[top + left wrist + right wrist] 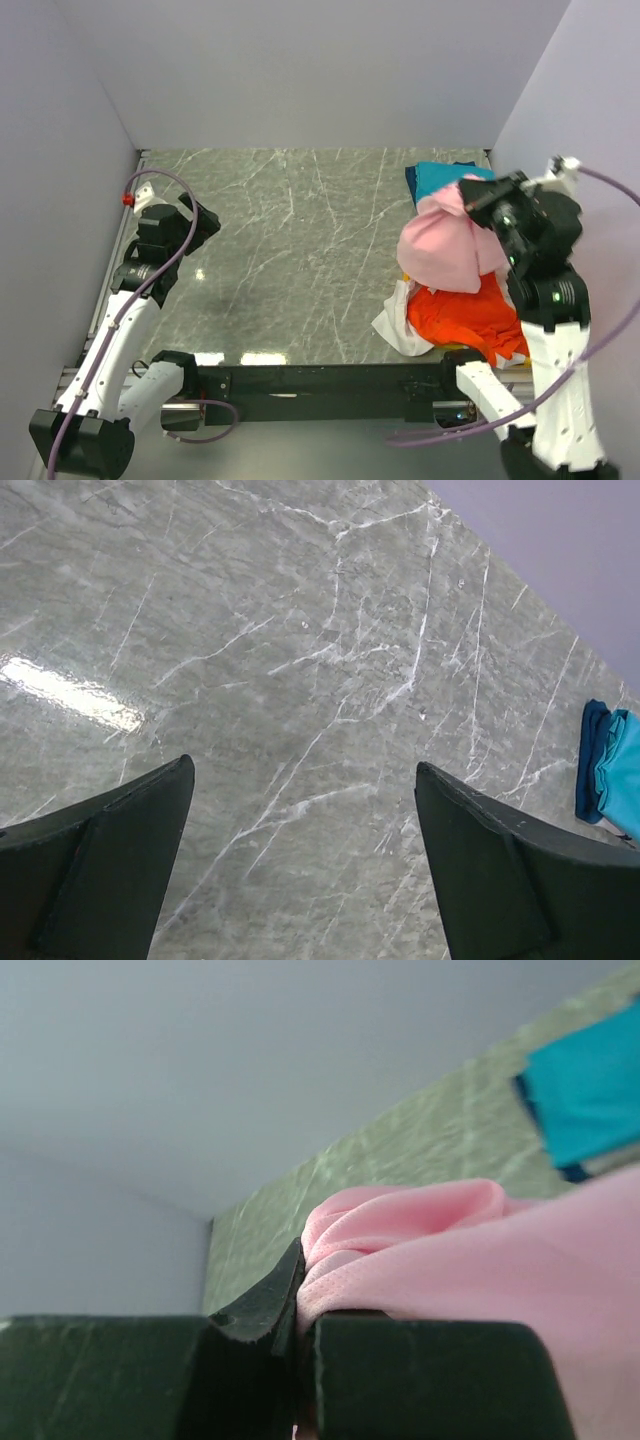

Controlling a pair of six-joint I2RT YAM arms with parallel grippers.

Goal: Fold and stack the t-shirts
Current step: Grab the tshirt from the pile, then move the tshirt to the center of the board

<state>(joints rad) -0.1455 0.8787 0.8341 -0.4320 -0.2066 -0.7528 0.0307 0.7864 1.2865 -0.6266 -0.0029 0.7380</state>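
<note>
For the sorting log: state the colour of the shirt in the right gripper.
Light pink. The soft cloth t-shirt shows best in the right wrist view.

My table (290, 260): glossy grey-green top, marble pattern, thin white veins. Plain pale lavender-grey walls close it in on three sides: back wall (320, 70), left wall (50, 200), right wall (590, 100). A black rail (320, 380) runs along my near edge. Light throws a bright white glare (240, 357) on the top near that edge.

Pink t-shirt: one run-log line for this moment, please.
right jaws shut on pink t-shirt | left jaws open over table | teal-blue t-shirt not held
</note>
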